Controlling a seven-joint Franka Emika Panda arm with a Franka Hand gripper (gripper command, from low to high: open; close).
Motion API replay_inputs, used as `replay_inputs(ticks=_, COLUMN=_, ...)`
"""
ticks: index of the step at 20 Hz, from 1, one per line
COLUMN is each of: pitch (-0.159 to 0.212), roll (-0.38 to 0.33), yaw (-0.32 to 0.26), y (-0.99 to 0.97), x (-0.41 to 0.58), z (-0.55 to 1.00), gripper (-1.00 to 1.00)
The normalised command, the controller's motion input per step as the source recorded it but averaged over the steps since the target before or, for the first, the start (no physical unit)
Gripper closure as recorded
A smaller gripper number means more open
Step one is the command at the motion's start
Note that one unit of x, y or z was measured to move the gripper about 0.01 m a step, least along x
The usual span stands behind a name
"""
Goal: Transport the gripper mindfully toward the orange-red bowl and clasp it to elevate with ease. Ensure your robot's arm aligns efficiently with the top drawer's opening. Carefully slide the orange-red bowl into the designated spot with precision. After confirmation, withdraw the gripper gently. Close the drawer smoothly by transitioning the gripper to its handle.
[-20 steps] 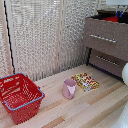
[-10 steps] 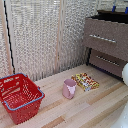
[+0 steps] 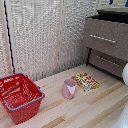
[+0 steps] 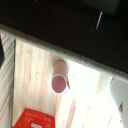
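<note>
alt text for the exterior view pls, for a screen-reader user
A dark brown cabinet stands at the exterior view's right, its top drawer with a silver handle, on a light wooden floor. A pink cup stands mid-floor beside a colourful flat box, with a red wire basket at the left. The gripper's blue fingertips show at the top right; no orange-red bowl shows.

Top drawer (image 3: 106, 37), dark brown, seemingly pulled open, silver handle (image 3: 103, 38) horizontal.

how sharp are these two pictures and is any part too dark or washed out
Exterior view: soft but evenly lit; the pink cup and red basket read clearly, white blur at its right edge. Wrist view: blurrier, the dark cabinet top nearly black, detail lost.
</note>
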Motion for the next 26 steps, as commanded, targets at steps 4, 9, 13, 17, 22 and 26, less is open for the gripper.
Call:
replay_inputs(ticks=4, pitch=0.105, roll=-0.141, yaw=0.279, y=0.01, x=-0.073, z=0.01, gripper=-1.0)
replay_inputs(ticks=9, pitch=0.084, roll=-0.21, yaw=0.248, y=0.0, x=-0.04, z=0.0, gripper=-1.0)
replay_inputs(ticks=13, pitch=0.049, roll=-0.331, yaw=0.178, y=0.0, x=-0.003, z=-0.03, gripper=-1.0)
replay_inputs(ticks=17, pitch=0.031, roll=-0.375, yaw=0.131, y=0.0, x=-0.011, z=-0.08, gripper=-1.0)
replay_inputs(ticks=22, pitch=0.065, roll=-0.375, yaw=0.081, y=0.1, x=-0.067, z=-0.07, gripper=-1.0)
replay_inputs(ticks=26, pitch=0.13, roll=-0.375, yaw=0.066, y=0.22, x=-0.19, z=-0.09, gripper=-1.0)
